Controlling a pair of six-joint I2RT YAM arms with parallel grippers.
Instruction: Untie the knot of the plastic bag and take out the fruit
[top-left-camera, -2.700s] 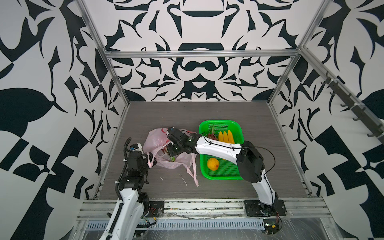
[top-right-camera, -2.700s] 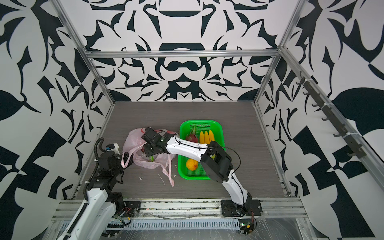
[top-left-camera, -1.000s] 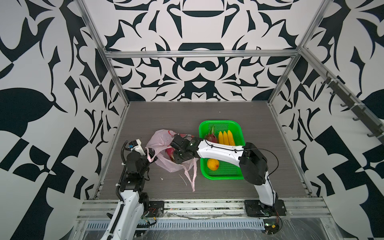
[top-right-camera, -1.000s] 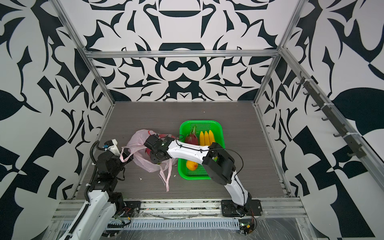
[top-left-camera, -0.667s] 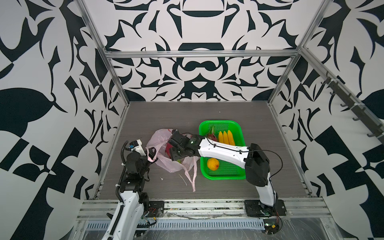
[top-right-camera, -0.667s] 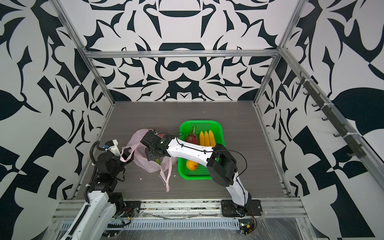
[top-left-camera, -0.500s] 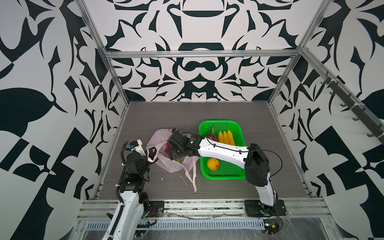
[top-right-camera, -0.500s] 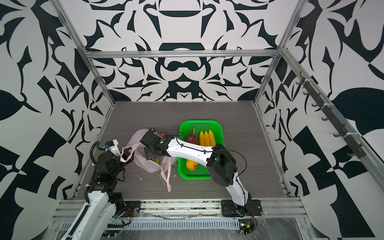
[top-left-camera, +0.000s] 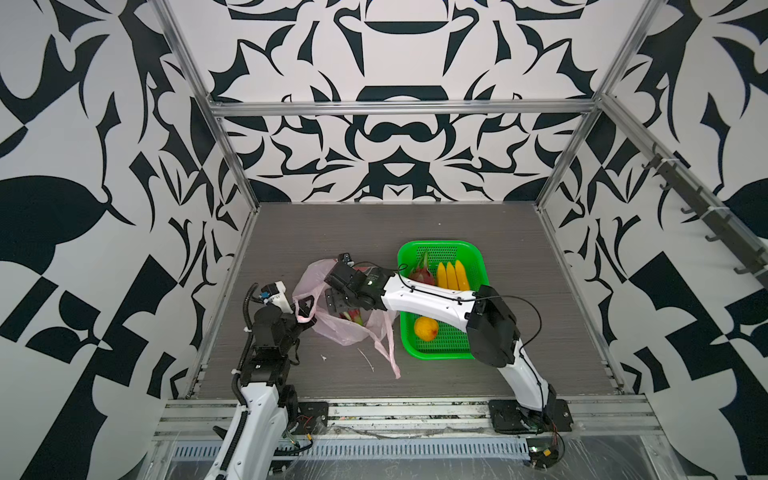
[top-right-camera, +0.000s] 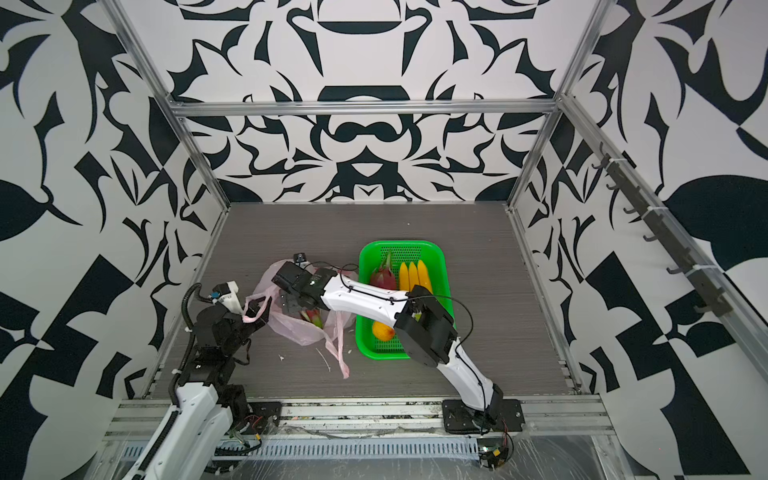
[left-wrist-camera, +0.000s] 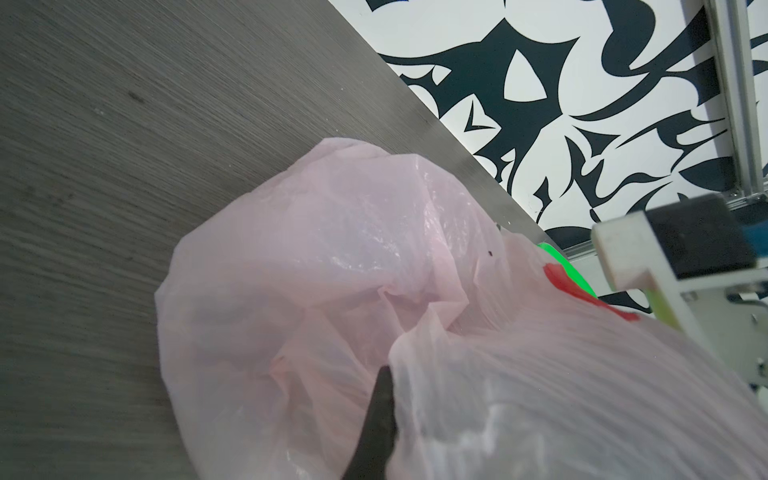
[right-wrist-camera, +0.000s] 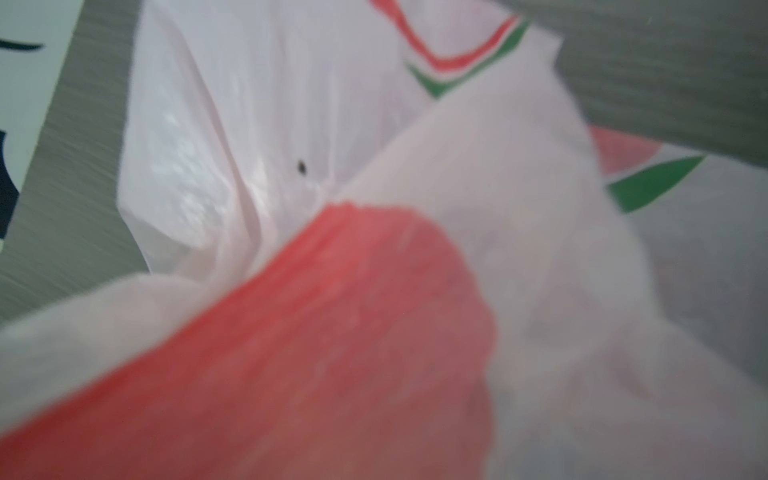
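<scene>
At the bag's open mouth, your right gripper (top-left-camera: 338, 301) hangs over the dragon fruit (top-left-camera: 355, 318) inside the plastic bag (top-left-camera: 332, 334). You cannot tell how wide its jaws stand. Your left gripper (top-left-camera: 300, 319) pinches a bag handle. The knot looks undone, and the other fruit lies in the green basket (top-left-camera: 478, 266). Next, close on that fruit without catching film.

At the one grey table (top-left-camera: 374, 232), two robot arms (top-left-camera: 270, 332) (top-left-camera: 428, 300) share the frame with one pale pink plastic bag (top-left-camera: 338, 332) and one green basket (top-left-camera: 440, 347). The fruit comes to four pieces of three kinds in both top views: two magenta dragon fruits (top-left-camera: 420, 275) (top-left-camera: 353, 318), one bunch of three yellow bananas (top-left-camera: 451, 275), and one round orange fruit (top-left-camera: 426, 328). Two pale scraps (top-left-camera: 323, 356) (top-left-camera: 365, 359) are also there, one a speck, one a thin strip.
</scene>
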